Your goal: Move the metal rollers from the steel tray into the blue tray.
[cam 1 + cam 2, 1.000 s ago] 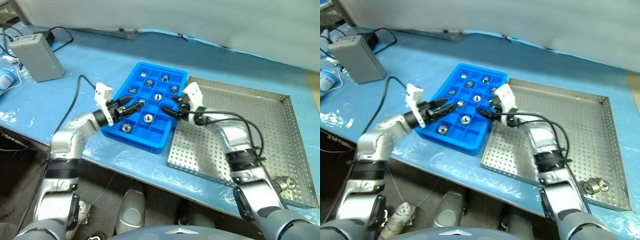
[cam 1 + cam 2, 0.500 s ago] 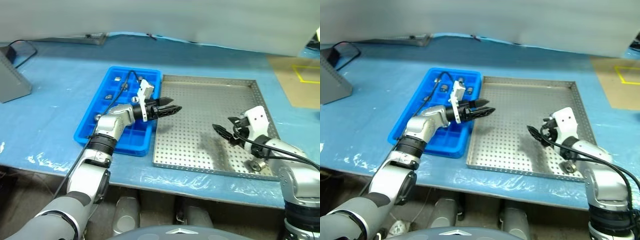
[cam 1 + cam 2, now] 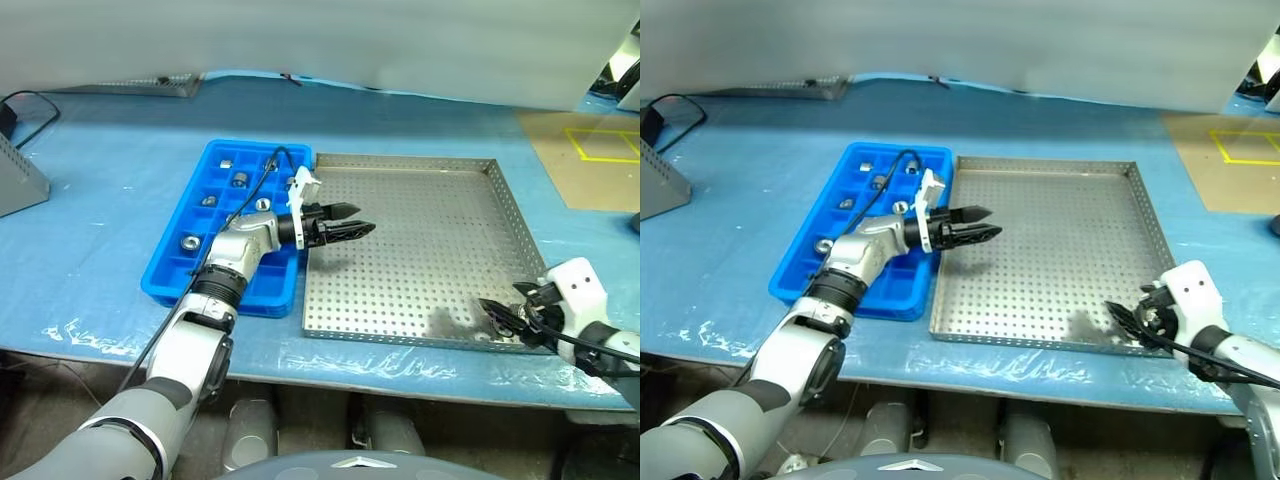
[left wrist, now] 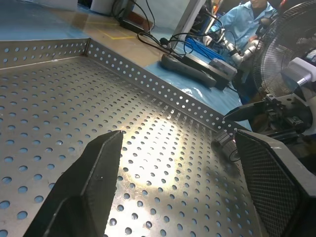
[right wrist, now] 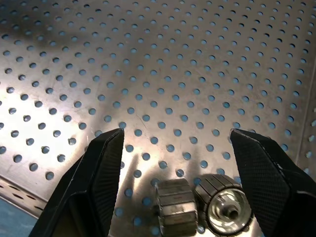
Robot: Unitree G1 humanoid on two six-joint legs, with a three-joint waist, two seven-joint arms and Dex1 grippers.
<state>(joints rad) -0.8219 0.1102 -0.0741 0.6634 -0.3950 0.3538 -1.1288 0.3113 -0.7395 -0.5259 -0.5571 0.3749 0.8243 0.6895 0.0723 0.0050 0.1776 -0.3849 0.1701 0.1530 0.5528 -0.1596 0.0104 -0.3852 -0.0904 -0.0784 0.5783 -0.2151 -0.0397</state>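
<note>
The blue tray (image 3: 222,302) lies left of the steel tray (image 3: 420,230) and holds several metal rollers (image 3: 240,180) in its compartments. Two more rollers (image 5: 224,206) stand side by side on the perforated floor by the steel tray's near right corner. My right gripper (image 5: 176,133) hovers just behind them, open, with both rollers between its spread fingers. In the head view it (image 3: 500,312) sits at that same corner. My left gripper (image 3: 360,222) points level across the steel tray's left edge, open and empty.
A grey box (image 3: 15,175) with a black cable stands at the table's far left. A brown patch of table top with yellow tape (image 3: 590,150) lies beyond the steel tray, at the far right. In the left wrist view a person in blue (image 4: 242,24) and a fan (image 4: 291,34) are past the tray.
The camera has swung right. My right gripper has pulled back from the blue tray to the steel tray's near right corner. My left gripper has shifted from over the blue tray to the steel tray's left edge.
</note>
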